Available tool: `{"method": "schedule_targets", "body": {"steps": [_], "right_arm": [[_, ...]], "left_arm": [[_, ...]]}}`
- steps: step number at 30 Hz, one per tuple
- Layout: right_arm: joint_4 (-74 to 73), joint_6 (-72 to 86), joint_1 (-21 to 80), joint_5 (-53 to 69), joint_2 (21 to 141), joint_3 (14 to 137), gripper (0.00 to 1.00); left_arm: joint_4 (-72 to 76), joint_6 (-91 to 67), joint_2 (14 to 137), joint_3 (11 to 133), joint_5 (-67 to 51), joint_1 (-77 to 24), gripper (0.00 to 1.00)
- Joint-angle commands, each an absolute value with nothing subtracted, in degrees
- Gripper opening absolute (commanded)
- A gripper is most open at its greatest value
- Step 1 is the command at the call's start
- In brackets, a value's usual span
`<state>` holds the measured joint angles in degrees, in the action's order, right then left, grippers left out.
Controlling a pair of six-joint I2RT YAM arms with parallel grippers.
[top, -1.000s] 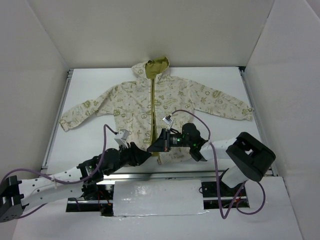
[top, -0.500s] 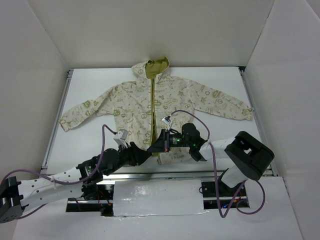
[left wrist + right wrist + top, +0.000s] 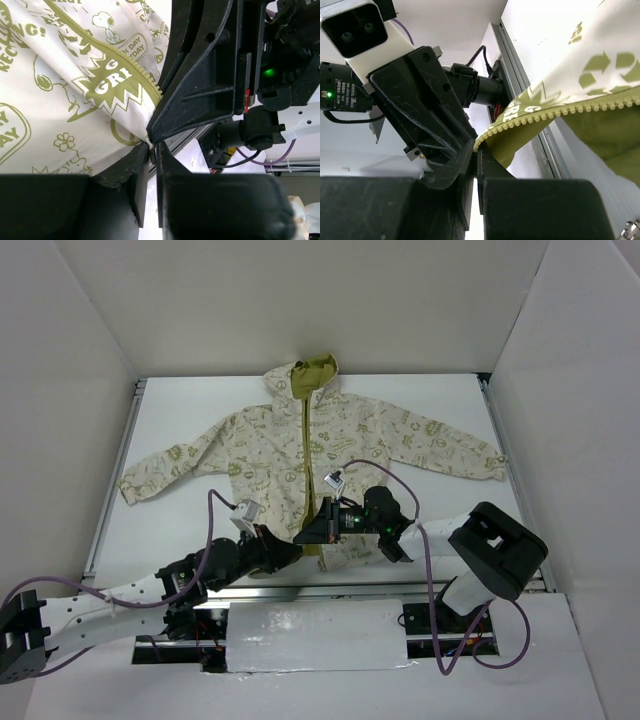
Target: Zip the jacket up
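Right gripper [image 3: 476, 149] clenched on jacket [image 3: 268, 440] zipper edge (bottom hem); left gripper [image 3: 153, 146] seemingly pinching hem too.

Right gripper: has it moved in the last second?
No. In the top view the right gripper still sits at the jacket hem, same spot against the front rail.

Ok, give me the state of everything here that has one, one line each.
jacket, laid flat on the table, front up, sleeves spread out.
zipper, not joined at the hem; higher up I cannot tell.
hood, lying flat, olive lining showing.
left gripper, shut on the jacket's bottom corner by the zipper teeth.
right gripper, shut on a zipper edge at the hem.
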<state>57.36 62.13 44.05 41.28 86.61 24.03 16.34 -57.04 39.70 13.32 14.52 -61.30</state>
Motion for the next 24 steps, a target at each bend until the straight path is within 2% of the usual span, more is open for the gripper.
{"method": "schedule_targets", "body": {"steps": [1,2,3,4,5,9,14,16,20,22,24], "right_arm": [[61.53,62.14,44.74,43.95,87.45,25.14,0.1],[61.78,62.14,44.74,44.12,87.63,25.14,0.12],[62.31,62.23,44.82,44.12,87.8,25.14,0.19],[62.84,62.49,44.65,44.3,88.15,24.96,0.24],[63.19,62.58,44.65,44.47,88.24,24.87,0.31],[61.79,61.61,44.56,44.65,87.8,24.61,0.38],[59.42,59.94,44.56,44.47,86.22,23.91,0.39],[58.28,58.98,44.47,44.03,85.7,23.73,0.34],[57.3,58.45,44.56,43.68,85.52,23.55,0.07],[56.87,58.27,44.56,43.59,85.52,23.64,0.0],[56.25,57.66,44.56,43.33,85.43,23.82,0.0]], "left_arm": [[18.19,-55.72,38.24,12.4,15.64,-61.17,0.21],[18.37,-55.64,38.15,12.22,15.73,-61.17,0.17],[18.37,-55.63,37.88,12.13,15.73,-61.17,0.04],[18.11,-55.72,37.62,12.13,15.82,-61.17,0.0],[17.76,-55.72,37.62,12.13,16.08,-61.17,0.0],[17.23,-55.64,37.0,12.04,16.35,-61.17,0.0],[16.79,-55.72,36.21,11.78,17.14,-61.17,0.0],[16.87,-55.9,36.04,11.6,17.23,-61.17,0.0],[17.31,-55.9,35.95,11.69,16.96,-61.17,0.0],[17.58,-55.64,36.04,11.78,16.35,-61.17,0.0],[17.4,-55.63,36.04,11.95,16.17,-61.08,0.0]]}}
